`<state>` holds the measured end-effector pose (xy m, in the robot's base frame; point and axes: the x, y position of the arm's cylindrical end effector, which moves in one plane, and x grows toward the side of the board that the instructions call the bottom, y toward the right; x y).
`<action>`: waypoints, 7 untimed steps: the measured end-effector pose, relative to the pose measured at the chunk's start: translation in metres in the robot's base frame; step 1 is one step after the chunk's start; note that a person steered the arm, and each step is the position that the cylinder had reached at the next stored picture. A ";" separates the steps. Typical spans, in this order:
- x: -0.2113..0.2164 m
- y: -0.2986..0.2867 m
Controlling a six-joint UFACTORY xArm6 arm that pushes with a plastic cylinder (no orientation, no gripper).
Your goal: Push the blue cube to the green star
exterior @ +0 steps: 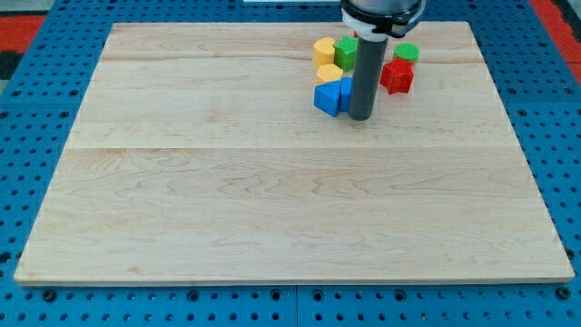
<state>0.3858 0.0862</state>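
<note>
The blue cube (pixel 328 97) sits at the view's top, right of centre, on the wooden board (pixel 272 182). A second blue block (pixel 346 92) stands right beside it, partly hidden by the rod. My tip (pixel 360 118) rests on the board just to the right of these blue blocks, touching or nearly touching them. The green star (pixel 346 51) lies above them, next to a yellow block (pixel 324 49). Another yellow block (pixel 329 74) sits between the star and the blue cube.
A red star-like block (pixel 397 76) lies to the right of the rod, with a green cylinder (pixel 406 53) above it. The board's top edge is close behind the cluster. Blue pegboard surrounds the board.
</note>
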 end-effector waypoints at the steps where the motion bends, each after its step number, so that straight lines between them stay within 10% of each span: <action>1: -0.009 0.007; 7: -0.052 0.008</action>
